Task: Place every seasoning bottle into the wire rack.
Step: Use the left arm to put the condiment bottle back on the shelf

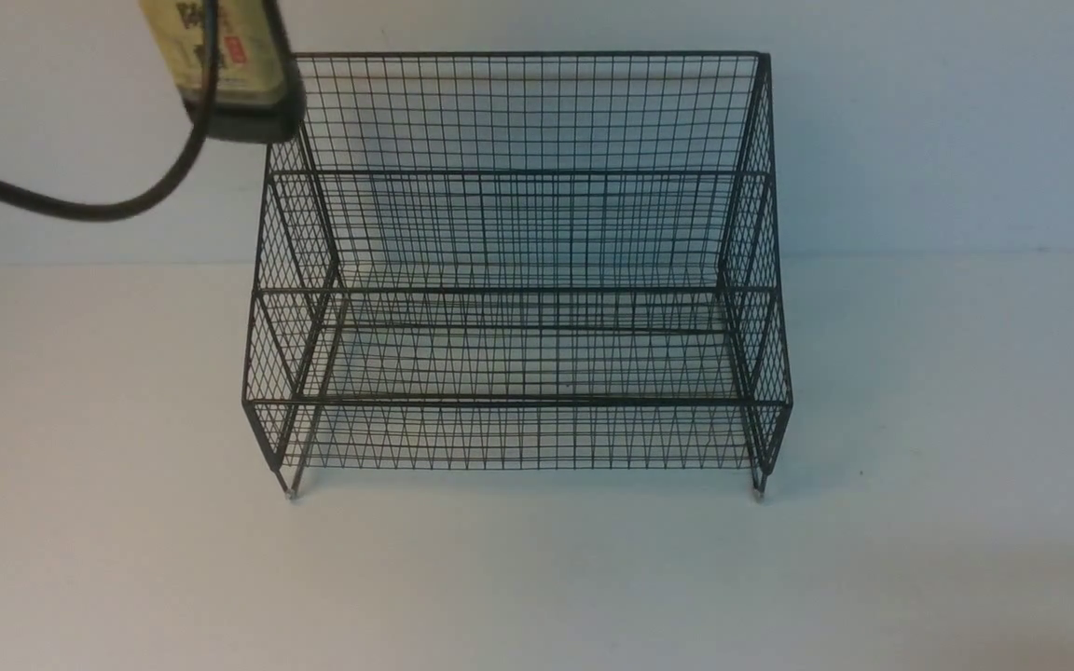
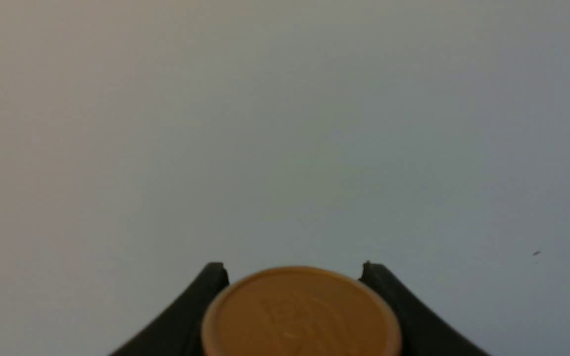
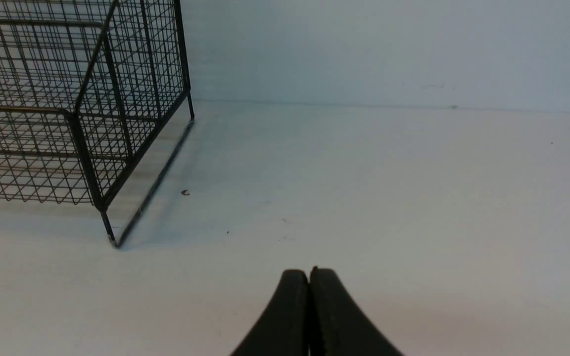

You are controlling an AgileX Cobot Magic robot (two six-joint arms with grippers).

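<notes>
The seasoning bottle (image 1: 220,56) hangs high at the top left of the front view, just above and beside the upper left corner of the wire rack (image 1: 518,401). Only its beige label and dark base show there. In the left wrist view its gold-tan cap (image 2: 301,316) sits between the two black fingers of my left gripper (image 2: 292,269), which is shut on the bottle. My right gripper (image 3: 308,272) is shut with nothing in it, low over the table to the right of the wire rack (image 3: 87,123). Both tiers of the rack hold nothing.
A black cable (image 1: 80,207) loops from the left edge up across the bottle. The white table (image 1: 537,578) runs back to a pale wall (image 1: 947,130) behind the rack. A small crumb (image 3: 185,193) lies near the rack's right foot.
</notes>
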